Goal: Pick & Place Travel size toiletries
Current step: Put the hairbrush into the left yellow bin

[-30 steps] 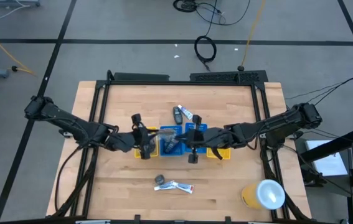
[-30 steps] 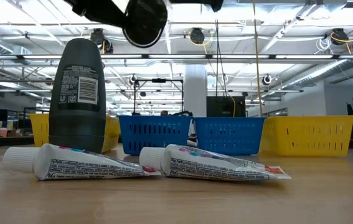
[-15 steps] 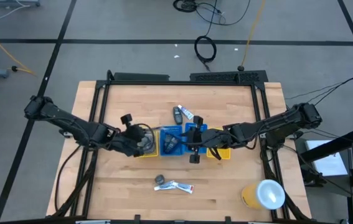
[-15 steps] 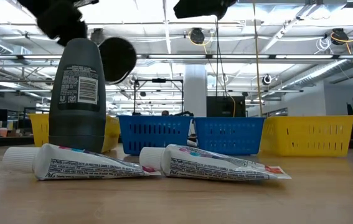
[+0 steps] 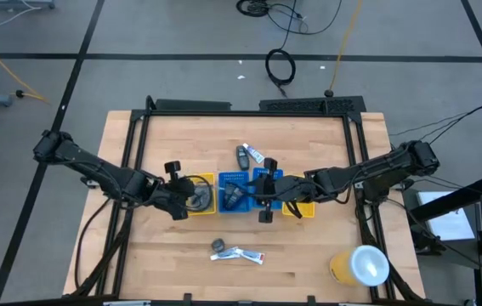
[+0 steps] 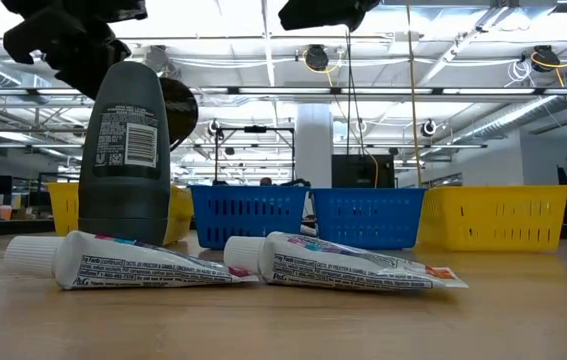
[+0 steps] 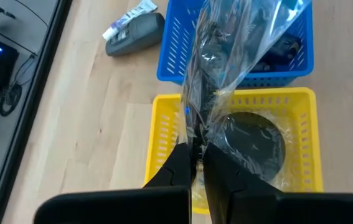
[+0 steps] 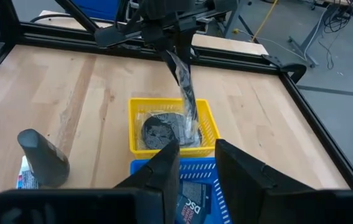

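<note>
A grey round mesh pad (image 7: 251, 146) sits in a clear plastic bag (image 7: 226, 56) and hangs over the left yellow tray (image 5: 207, 209). In the low view the grey round mesh pad (image 6: 180, 100) is above the tray rims. My left gripper (image 7: 196, 155), shut on the bag, is above that tray's left part (image 5: 178, 189). My right gripper (image 8: 195, 163) is open above the blue tray (image 5: 234, 177), touching nothing. A dark bottle (image 6: 123, 150) stands near the table's front, beside two white tubes (image 6: 348, 265). My left gripper pinches the clear bag's gathered upper end (image 7: 196, 140) between its two fingers, coming from above and slanting down. The bag hangs below it as a narrow strip (image 8: 185, 93), with the pad at its lower end, lifted over the yellow tray.
A second yellow tray (image 5: 302, 207) lies right of the blue one, which holds dark items (image 7: 282, 50). Another dark bottle and tube (image 5: 247, 155) lie beyond the blue tray. A large yellow-and-white cylinder (image 5: 360, 265) stands at the near right corner.
My left gripper has moved toward the table's left and tipped, still shut on the bag. The pad has swung left with it and come down from high in the low view to just behind the standing bottle's top.
</note>
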`<action>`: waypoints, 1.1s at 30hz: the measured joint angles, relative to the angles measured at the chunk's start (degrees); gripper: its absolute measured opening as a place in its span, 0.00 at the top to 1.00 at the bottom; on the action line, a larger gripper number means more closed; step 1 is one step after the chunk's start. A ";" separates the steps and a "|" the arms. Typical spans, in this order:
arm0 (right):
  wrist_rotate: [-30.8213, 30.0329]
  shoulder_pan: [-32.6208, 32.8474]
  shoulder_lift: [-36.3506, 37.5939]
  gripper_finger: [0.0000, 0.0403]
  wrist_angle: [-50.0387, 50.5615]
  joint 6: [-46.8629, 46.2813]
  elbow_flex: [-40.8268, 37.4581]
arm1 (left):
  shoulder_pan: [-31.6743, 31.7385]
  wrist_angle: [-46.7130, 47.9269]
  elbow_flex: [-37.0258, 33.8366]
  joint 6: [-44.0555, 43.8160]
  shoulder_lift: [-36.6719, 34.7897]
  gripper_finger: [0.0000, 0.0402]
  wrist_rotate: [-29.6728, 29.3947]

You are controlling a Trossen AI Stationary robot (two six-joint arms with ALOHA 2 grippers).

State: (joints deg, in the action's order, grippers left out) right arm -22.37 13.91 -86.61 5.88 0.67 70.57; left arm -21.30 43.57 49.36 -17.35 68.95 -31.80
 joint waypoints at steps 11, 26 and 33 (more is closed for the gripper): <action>0.00 0.00 0.00 0.76 0.01 0.02 -0.02 | 0.06 -0.92 -2.66 0.52 0.04 0.99 -1.70; 0.00 0.00 0.00 0.76 0.01 0.02 -0.02 | 0.70 -4.66 -7.72 -0.50 0.07 0.92 -0.57; 0.00 0.00 0.00 0.76 0.05 0.02 -0.04 | 0.42 -4.69 -7.72 0.46 0.07 0.90 0.34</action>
State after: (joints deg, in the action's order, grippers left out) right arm -22.37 13.91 -86.61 5.93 0.69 70.52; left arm -20.88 38.87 41.65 -16.88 69.01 -31.47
